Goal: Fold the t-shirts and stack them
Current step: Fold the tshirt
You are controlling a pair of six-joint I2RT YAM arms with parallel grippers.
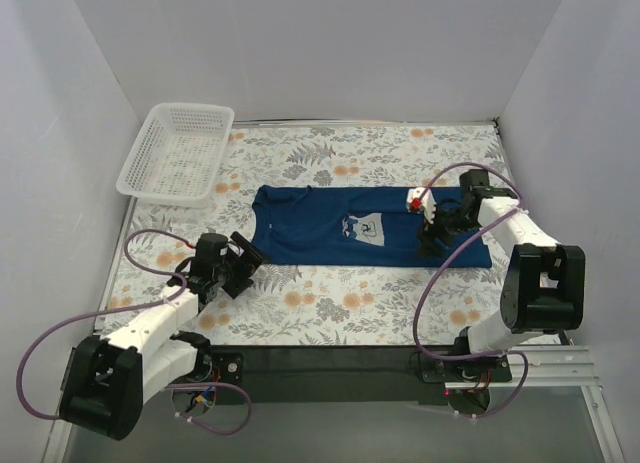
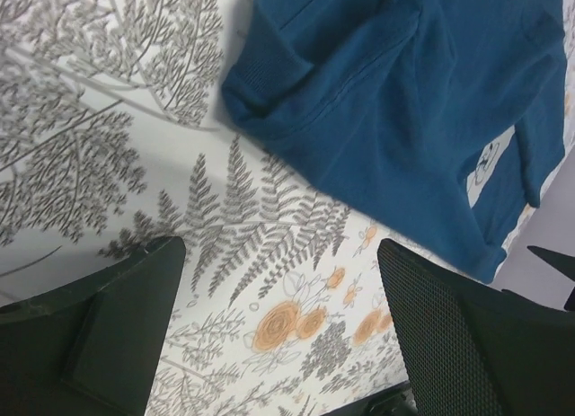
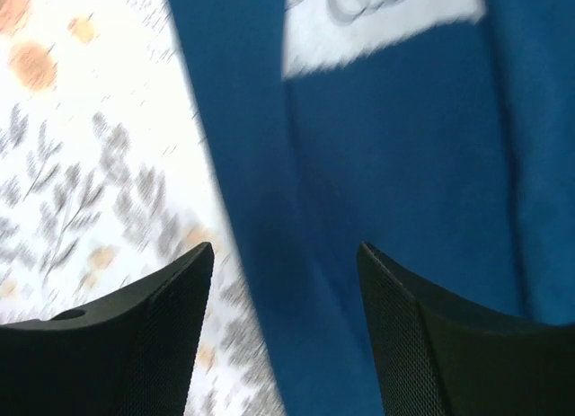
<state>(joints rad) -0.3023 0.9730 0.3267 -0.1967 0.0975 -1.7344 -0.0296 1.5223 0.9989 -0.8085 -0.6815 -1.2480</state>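
Navy t-shirt (image 1: 370,228): folded into a long band at the middle of the table (image 1: 330,305), running from 9 to 3 o'clock, with sleeves tucked in.
Print (image 1: 368,226): pale square, face up, about at the band's middle.
Left arm: reaches low from its base at 7 o'clock, with the forearm nearly level and the wrist pointing toward 1 o'clock.
Left tool (image 1: 252,260): jaws wide apart and empty. It is at the band's 8 o'clock corner, over the flowered tablecloth just beside the cloth. The wrist view shows only the leaf pattern between the fingers (image 2: 126,326).
Right arm: rises steeply from its base at 5 o'clock, then the forearm leans toward 11 o'clock and the wrist bends down over the shirt.
Right tool (image 1: 432,241): jaws parted with nothing clamped between them, over the band's 4 o'clock end. The blurred wrist view shows the shirt's near edge between the fingers (image 3: 422,344). I cannot tell whether the tips touch the cloth.
Basket (image 1: 175,153): white mesh, at the table's 10 o'clock corner, well apart from the shirt.
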